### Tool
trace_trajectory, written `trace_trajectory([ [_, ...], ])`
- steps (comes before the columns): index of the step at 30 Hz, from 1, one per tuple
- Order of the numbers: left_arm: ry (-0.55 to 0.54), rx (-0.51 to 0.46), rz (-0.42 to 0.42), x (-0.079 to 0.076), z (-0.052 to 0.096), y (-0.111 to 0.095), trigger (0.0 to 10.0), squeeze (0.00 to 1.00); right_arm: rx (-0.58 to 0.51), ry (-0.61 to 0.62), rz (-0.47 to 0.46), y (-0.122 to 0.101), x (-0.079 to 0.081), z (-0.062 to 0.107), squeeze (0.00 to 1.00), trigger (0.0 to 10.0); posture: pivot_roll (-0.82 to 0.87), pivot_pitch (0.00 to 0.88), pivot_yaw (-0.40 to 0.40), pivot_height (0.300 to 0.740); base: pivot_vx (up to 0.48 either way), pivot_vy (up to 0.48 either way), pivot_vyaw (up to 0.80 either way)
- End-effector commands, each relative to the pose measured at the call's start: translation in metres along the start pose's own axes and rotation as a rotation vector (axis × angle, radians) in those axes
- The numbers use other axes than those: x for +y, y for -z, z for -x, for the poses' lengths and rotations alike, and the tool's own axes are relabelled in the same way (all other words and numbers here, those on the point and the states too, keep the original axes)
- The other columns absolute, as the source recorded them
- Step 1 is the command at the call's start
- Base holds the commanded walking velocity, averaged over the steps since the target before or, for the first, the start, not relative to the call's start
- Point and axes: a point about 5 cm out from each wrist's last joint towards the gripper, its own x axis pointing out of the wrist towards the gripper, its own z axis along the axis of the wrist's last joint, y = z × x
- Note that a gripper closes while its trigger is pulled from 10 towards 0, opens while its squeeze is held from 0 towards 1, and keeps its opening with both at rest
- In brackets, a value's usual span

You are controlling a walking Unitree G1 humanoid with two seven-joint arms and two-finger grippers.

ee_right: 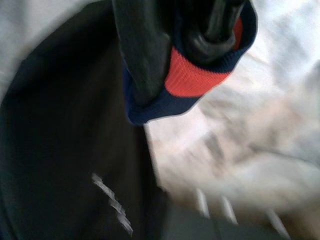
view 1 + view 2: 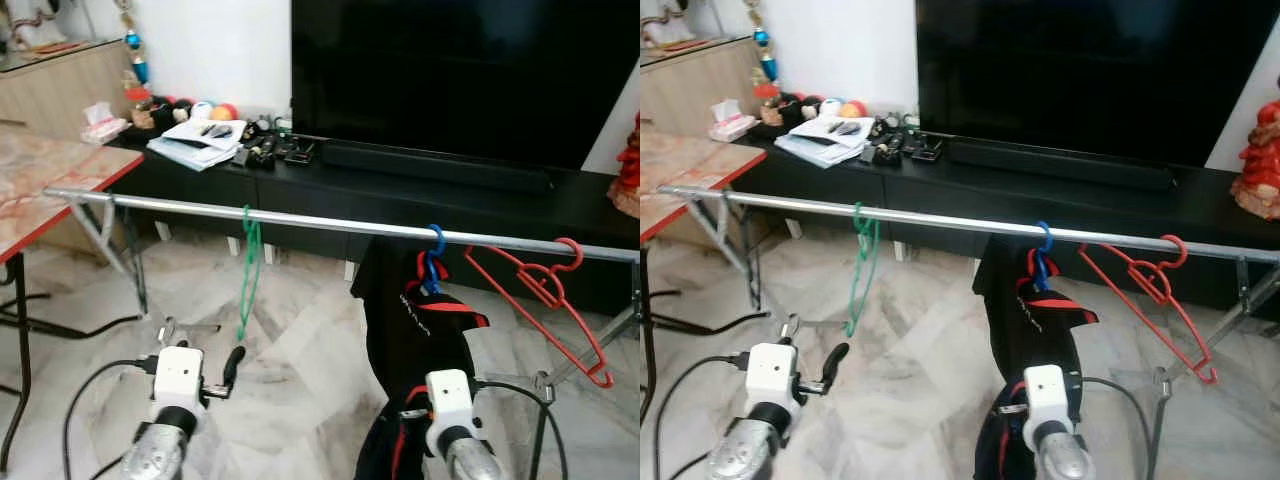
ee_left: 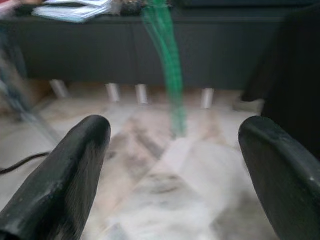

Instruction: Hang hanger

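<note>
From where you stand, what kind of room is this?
Most likely a home living room: a large television above a long black TV console, marble-tiled floor, and a metal drying rail with hangers.

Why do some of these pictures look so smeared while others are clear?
Both eye views are fairly sharp: the rail, green hanger and red hanger read clearly. The left wrist view is soft, the green hanger a streak between the open left claw. The right wrist view is blurred, close against the black shirt.
</note>
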Motion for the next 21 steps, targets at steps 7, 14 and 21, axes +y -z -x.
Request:
trace_trajectory([
  [7,-0.031,-0.022,-0.032,0.014,0.001,-0.006,10.0,0.0,-0.054,-0.011,-0.015,-0.013,0.009,-0.006,0.0,10.0,-0.03,0.0,0.007,0.74,0.316,0.0,0.4],
  [14,-0.01,-0.03,-0.036,0.014,0.0,-0.01,10.0,0.0,-0.032,-0.009,-0.013,-0.008,0.01,-0.005,0.0,10.0,-0.03,0.002,0.009,0.74,0.317,0.0,0.0],
  [21,0.012,-0.047,-0.038,0.013,-0.002,-0.015,10.0,0.0,-0.006,-0.005,-0.013,-0.003,0.011,-0.005,0.0,10.0,-0.03,0.008,0.009,0.74,0.317,0.0,0.0],
])
